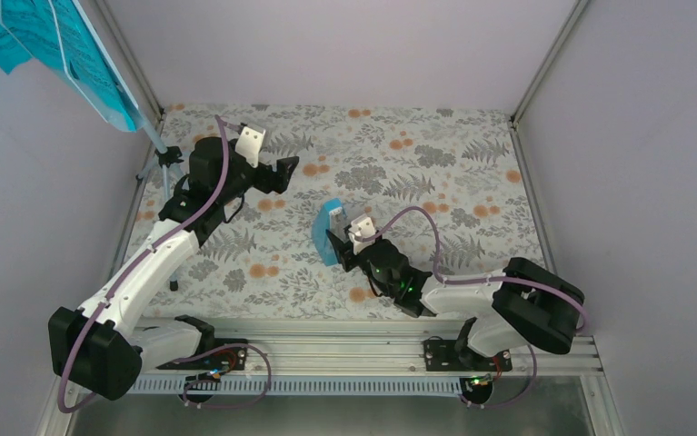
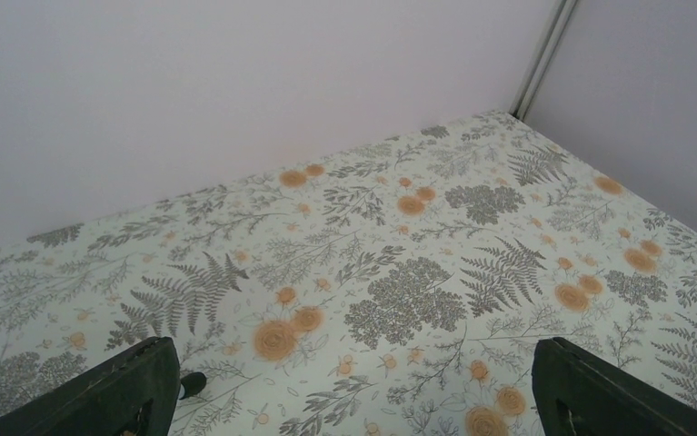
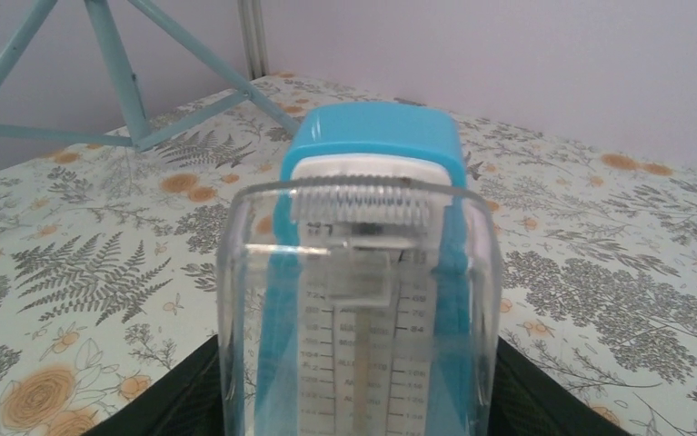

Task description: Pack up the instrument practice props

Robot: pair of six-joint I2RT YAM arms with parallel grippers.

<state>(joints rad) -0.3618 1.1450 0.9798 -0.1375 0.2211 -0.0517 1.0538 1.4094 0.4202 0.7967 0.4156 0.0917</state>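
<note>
Presently my right tool is clenched on the metronome, about the middle of the bench and a little toward its near edge. To do this step well, I judge I should squeeze evenly on its two sides, since the clear cover looks slick, and carry it level so it does not twist out. Whether its base touches the bench I cannot tell.

Farther off, my left tool hangs released and holds nothing, over the far-left part of the bench. It is near the music stand, which stands in the far-left corner with the pages on its desk.

Only the top camera shows those pages and both arms together. The right wrist camera alone shows the metronome's scale and cover close up, with the stand's legs behind. The left wrist camera shows patterned bench, walls and a small dark thing by the left one of its wide-apart fingers. No box or bag shows in any view, so I cannot tell where to pack.
</note>
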